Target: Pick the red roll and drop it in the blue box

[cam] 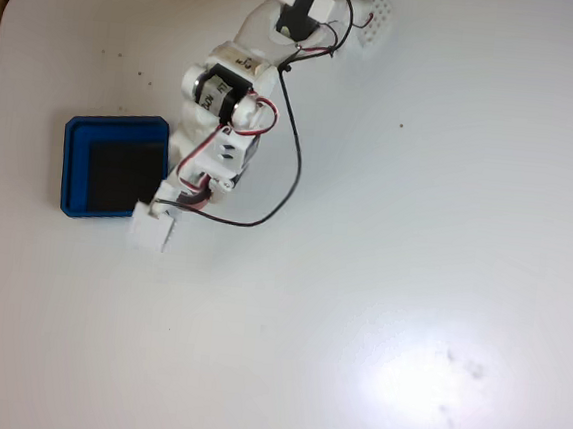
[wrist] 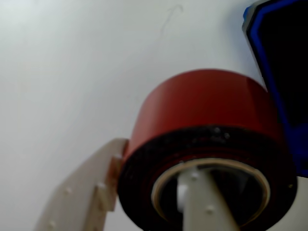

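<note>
In the wrist view the red roll (wrist: pixel 202 103) looms large, with a red outer side, dark face and pale core. My gripper (wrist: pixel 154 163) is shut on it: one white finger (wrist: pixel 204 202) sits inside the core and the other (wrist: pixel 91 192) presses the outer wall on the left. To its right lies the blue box (wrist: pixel 274 86), its rim and black floor showing. In the fixed view my gripper (cam: pixel 153 228) hangs just off the lower right corner of the blue box (cam: pixel 70 165). The arm hides most of the roll there.
The white arm (cam: pixel 221 98) reaches down from the top edge, trailing a black cable (cam: pixel 295 145). A small white perforated board (cam: pixel 379 22) lies near the base. The white table (cam: pixel 415 236) has a rounded corner at the top left, with brown floor beyond its left edge.
</note>
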You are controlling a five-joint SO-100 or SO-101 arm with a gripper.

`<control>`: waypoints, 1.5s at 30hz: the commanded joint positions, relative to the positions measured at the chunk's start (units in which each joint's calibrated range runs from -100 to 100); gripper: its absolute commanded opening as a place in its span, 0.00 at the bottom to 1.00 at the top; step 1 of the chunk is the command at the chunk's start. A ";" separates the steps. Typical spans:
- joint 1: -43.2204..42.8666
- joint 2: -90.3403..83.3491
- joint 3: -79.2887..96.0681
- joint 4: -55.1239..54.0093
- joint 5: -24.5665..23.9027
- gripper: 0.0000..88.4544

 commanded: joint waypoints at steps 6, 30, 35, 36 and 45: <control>12.23 -3.33 -3.62 -1.41 0.03 0.01; 20.44 9.46 -3.26 -21.70 0.03 0.01; 20.53 10.72 -3.26 -21.70 0.11 0.01; 20.53 10.72 -3.26 -21.70 0.11 0.01; 20.34 10.72 -3.26 -17.25 -0.06 0.01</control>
